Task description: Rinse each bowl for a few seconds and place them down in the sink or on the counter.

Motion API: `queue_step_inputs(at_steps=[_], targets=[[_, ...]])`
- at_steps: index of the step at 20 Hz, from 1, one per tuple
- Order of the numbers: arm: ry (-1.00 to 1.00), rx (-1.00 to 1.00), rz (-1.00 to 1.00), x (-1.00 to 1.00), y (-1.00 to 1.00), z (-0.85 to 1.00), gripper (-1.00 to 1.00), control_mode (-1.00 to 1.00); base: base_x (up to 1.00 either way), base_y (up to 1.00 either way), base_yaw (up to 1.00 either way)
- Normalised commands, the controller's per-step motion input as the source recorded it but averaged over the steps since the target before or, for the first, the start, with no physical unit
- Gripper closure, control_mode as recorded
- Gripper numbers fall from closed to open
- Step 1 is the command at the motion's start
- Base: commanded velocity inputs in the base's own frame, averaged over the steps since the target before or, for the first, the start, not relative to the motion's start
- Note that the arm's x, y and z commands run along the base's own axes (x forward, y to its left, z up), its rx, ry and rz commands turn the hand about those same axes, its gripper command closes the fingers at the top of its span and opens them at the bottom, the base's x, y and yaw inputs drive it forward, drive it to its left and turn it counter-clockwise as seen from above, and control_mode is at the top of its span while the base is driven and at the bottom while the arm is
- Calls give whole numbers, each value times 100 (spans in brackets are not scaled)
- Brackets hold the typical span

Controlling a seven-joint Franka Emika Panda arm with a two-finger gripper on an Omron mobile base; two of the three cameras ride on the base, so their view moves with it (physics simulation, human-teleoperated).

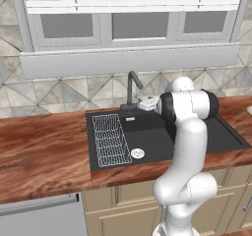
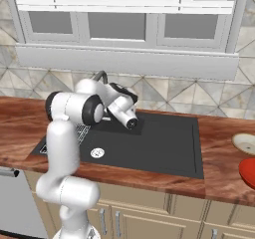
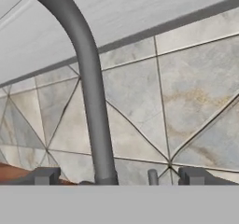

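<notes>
Wide apart, my tool's (image 3: 119, 176) two dark tips stand at the bottom of the hand view with nothing between them but the faucet's (image 3: 88, 87) grey stem, which rises close in front and curves away; I hold nothing. From the left base view my hand sits behind the sink (image 1: 197, 136), up by the one dark faucet (image 1: 132, 90), at the back edge of the black basin. From the right base view the hand points toward the tiled wall (image 2: 164, 96), above the rear of the sink (image 2: 164, 143). I count two bowls, both on the tabletop (image 2: 219, 133) to the right of the sink and well apart from my tool: one pale cream bowl (image 2: 245, 143) near the right edge of that view, and one red bowl (image 2: 248, 172) just in front of it, cut off by the picture's edge. Inside the basin I count one white wire rack (image 1: 110, 139) on the left side and one round silver drain (image 1: 138, 153) beside it. One window (image 1: 133, 23) with three panes and a white blind sits over the wall. I can read no writing, brand or label anywhere; the drain has some marks on it too small to make out.
</notes>
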Motion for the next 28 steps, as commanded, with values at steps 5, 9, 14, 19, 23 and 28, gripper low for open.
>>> queue_step_inputs(at_steps=[5, 9, 14, 19, 23, 28], targets=[[0, 0, 0, 46, 0, -20, -100, -100, 0, 0, 0], [0, 0, -4, 38, -7, -30, -100, -100, 0, 0, 0], [1, -1, -10, 40, -16, -29, -100, -100, 0, 0, 0], [0, 0, -12, 45, -6, -21, -100, -100, 0, 0, 0], [0, 0, -8, 33, 0, -13, -100, -100, 0, 0, 0], [0, 2, 2, 3, 1, -1, -100, -100, 0, 0, 0]])
